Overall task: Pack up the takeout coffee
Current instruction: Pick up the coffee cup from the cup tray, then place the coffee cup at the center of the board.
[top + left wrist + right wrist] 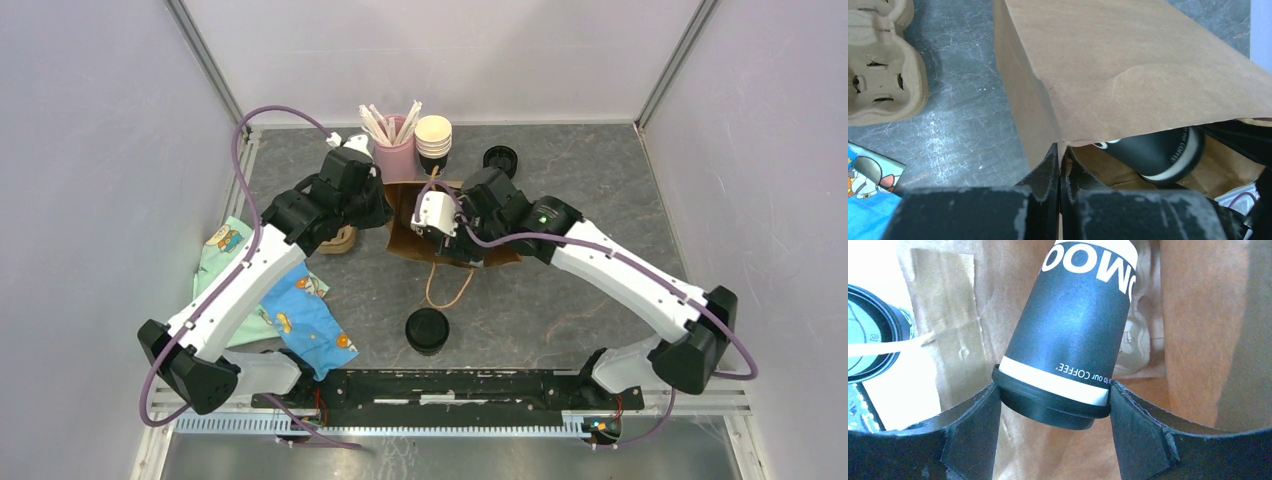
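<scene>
Takeout coffee lies tilted inside the open mouth of the brown bag at table centre. The right gripper is clamped on its lid rim. The left gripper pinches the bag's edge. A cup stack stands farther back.

L arm: white plastic shell links, black joint housings, bulky black shoulder blk.
R arm: same white/black build.
Green status light: tiny, on R arm's black forearm section.
White boxy wrist unit: on R arm, rounded corners.
Purple cable: thin, one per arm.
L gripper: matte blk angular fingers, edges chipped pale.
R gripper: matte blk wedge fingers, edges scuffed.
</scene>
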